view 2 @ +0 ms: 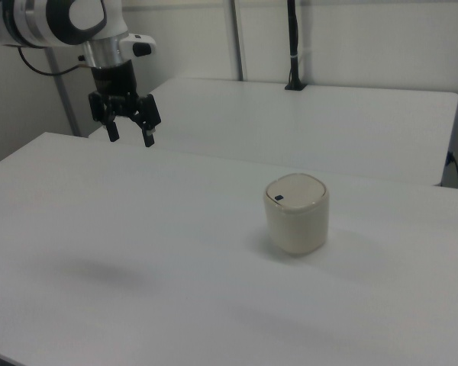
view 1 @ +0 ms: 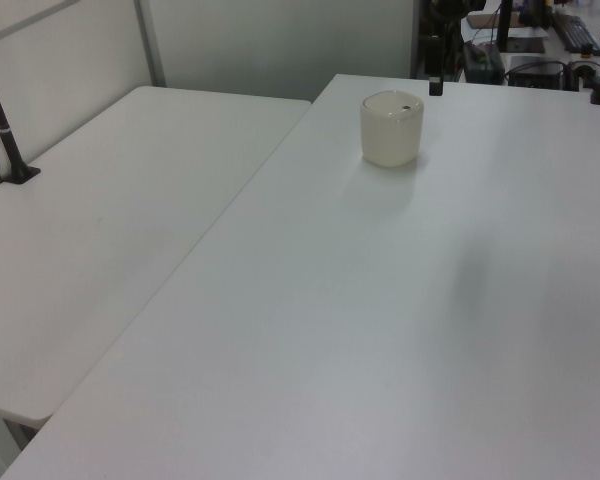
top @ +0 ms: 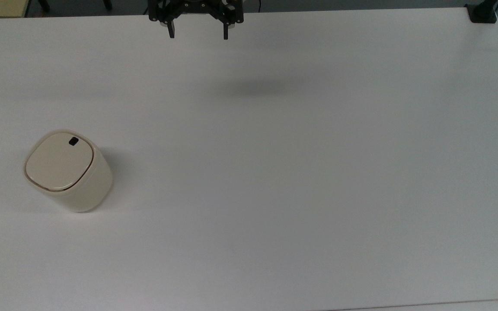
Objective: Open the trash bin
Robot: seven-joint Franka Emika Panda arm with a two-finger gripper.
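Spread wide and holding nothing, my pincer [view 2: 129,134] hung high over the white counter [view 2: 137,252], at the right view's upper left and well apart from anything I had to touch; in the top view it [top: 198,33] sat at the upper edge, its two dark fingers pointing down with a clear gap between them. Farther right in the right view, the trash bin [view 2: 296,215] stood upright on the counter near the middle, its lid [view 2: 294,191] lying flat and closed inside a thin dark rim. In the top view the bin [top: 68,170] was down at the left, far from me. I judged it a light, hollow plastic thing, stiff enough in the walls but smooth and likely to skid or tip if I shoved it sideways. So I did not think of gripping the body at all. The small black button [top: 73,141] near the lid's edge looked like the place to act: a straight downward press with one fingertip, gentle, so the bin stayed put and the lid could spring up.
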